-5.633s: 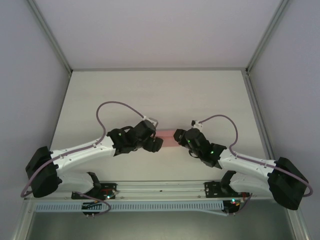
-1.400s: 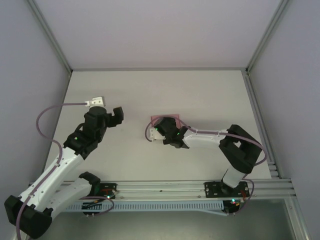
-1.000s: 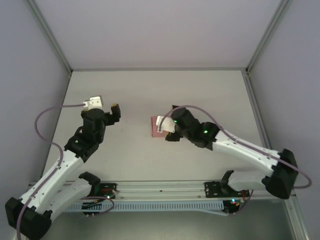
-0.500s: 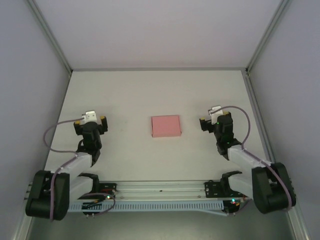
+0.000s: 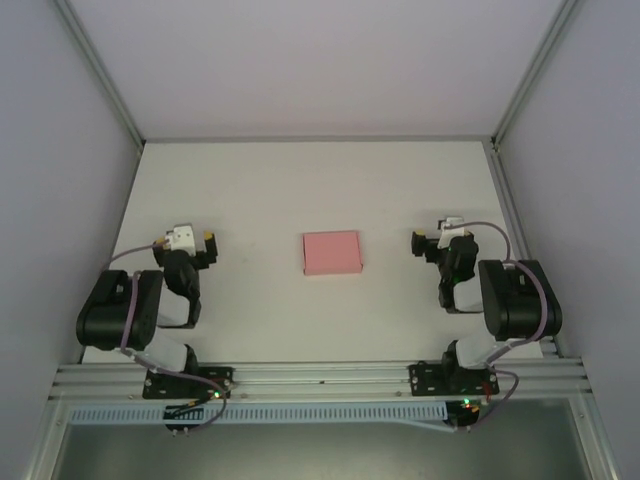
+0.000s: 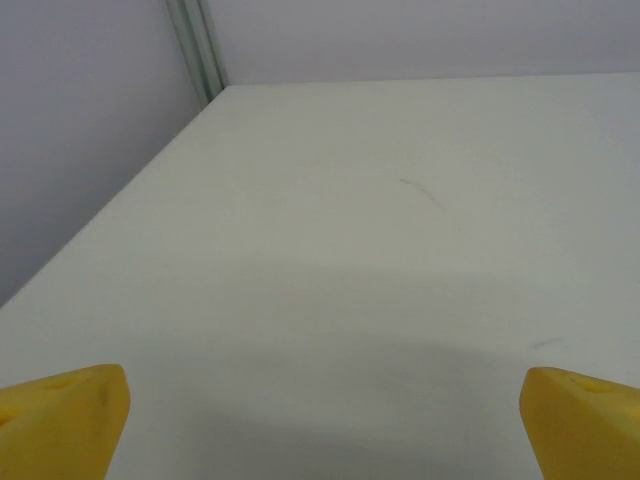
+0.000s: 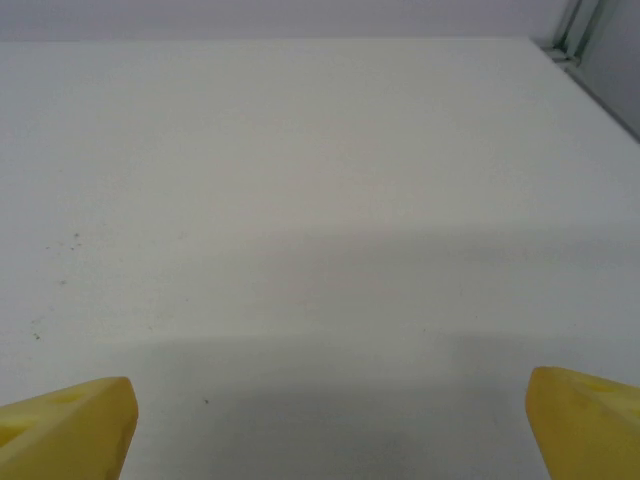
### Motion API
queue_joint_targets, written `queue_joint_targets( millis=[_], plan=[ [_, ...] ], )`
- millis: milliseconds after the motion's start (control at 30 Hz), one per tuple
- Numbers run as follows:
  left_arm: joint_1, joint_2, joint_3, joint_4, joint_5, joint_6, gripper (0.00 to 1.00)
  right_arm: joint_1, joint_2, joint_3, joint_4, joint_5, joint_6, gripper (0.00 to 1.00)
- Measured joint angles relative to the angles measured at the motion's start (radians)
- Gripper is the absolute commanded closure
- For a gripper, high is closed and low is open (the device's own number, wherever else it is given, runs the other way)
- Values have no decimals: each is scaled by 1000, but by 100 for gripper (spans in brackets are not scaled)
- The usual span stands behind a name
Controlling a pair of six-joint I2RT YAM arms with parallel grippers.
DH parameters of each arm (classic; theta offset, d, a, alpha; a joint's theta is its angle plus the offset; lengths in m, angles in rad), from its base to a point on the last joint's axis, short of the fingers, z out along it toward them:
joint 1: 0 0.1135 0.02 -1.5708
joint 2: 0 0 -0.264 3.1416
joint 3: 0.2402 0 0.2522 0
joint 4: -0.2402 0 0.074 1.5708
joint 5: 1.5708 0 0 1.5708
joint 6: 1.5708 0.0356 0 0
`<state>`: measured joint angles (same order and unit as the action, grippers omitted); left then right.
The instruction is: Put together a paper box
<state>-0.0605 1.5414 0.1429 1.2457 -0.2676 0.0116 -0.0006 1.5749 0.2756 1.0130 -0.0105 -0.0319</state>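
Pink paper box (image 5: 331, 253) between left end effector (image 5: 184, 243), right end effector (image 5: 442, 241)

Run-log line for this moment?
paper box: mid-table, apart from both grippers | left gripper: open, empty | right gripper: open, empty

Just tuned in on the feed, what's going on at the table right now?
A small pink rectangular paper box lies in the middle of the white table, looking folded up and closed, with nothing touching it. Both arms sit folded near their bases. The left gripper is well off to the box's left and the right gripper well off to its right. Both are open and empty.
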Motion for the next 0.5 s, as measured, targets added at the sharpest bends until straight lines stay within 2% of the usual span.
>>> queue_joint_targets(
  millis=[200, 500],
  plan=[
    [12, 0, 102, -30, 35, -1, 0, -13, -5, 50, 11, 10, 47, 0],
    [13, 0, 104, -39, 44, -1, 0, -13, -5, 50, 0, 10, 60, 0]
  ],
)
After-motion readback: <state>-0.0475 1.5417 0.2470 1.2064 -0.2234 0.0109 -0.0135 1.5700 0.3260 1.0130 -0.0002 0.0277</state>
